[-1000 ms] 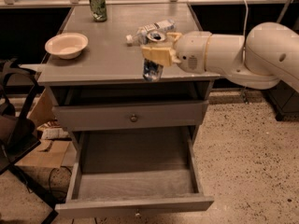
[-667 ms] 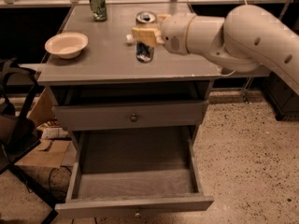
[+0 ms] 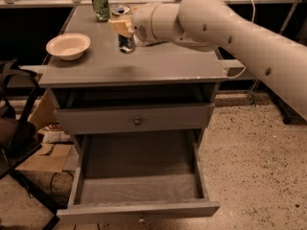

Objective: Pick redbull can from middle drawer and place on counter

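The redbull can (image 3: 125, 40), slim and silver-and-blue with a shiny top, is upright in my gripper (image 3: 121, 27), which is shut on it above the counter (image 3: 158, 63), left of centre and toward the back. The can's base is clear above the counter surface. The middle drawer (image 3: 139, 181) stands pulled open below, its grey floor bare. My pale arm reaches in from the right.
A pale bowl (image 3: 68, 46) sits at the counter's left. A wider green can (image 3: 100, 5) stands at the back left. The upper drawer (image 3: 136, 120) with a round knob is closed. Cardboard and dark chair parts lie on the floor to the left.
My gripper has carried the can from the counter's front right edge to the left, over the counter toward the back. The view has not moved.
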`<action>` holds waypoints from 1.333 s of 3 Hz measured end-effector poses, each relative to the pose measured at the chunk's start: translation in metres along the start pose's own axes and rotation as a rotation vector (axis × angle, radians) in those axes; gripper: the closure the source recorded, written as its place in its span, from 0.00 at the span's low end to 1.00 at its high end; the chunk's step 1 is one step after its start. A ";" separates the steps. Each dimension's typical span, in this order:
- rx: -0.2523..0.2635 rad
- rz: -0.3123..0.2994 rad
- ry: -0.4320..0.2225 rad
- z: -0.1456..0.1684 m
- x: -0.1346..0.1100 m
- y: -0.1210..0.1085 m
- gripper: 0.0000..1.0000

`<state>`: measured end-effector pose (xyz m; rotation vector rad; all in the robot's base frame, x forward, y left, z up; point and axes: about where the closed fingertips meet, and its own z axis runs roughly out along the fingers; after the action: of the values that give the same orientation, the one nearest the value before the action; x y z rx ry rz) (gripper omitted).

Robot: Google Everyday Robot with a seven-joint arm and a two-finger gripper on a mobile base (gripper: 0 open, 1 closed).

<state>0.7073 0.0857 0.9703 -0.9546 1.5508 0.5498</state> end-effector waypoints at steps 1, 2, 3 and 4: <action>-0.010 0.001 0.027 0.035 0.010 -0.009 1.00; -0.022 0.029 0.034 0.062 0.037 -0.016 1.00; -0.039 0.096 0.050 0.075 0.073 -0.021 0.97; -0.040 0.096 0.050 0.075 0.073 -0.021 0.73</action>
<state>0.7685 0.1132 0.8871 -0.9334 1.6418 0.6305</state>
